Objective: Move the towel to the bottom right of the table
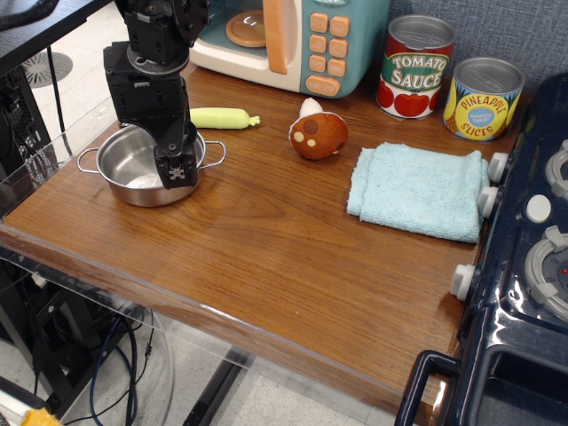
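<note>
The towel (417,190) is a light aqua-blue folded cloth lying flat on the table (266,266) at the right, against the toy stove's knobs. My gripper (177,171) hangs over the steel pot (142,165) at the left of the table, far from the towel. Its black fingers point down with the tips close together, holding nothing that I can see.
A brown toy mushroom (318,133) and a yellow-green toy vegetable (224,118) lie mid-table. A toy microwave (293,40), a tomato sauce can (414,67) and a pineapple can (484,98) stand at the back. The navy toy stove (524,257) fills the right edge.
</note>
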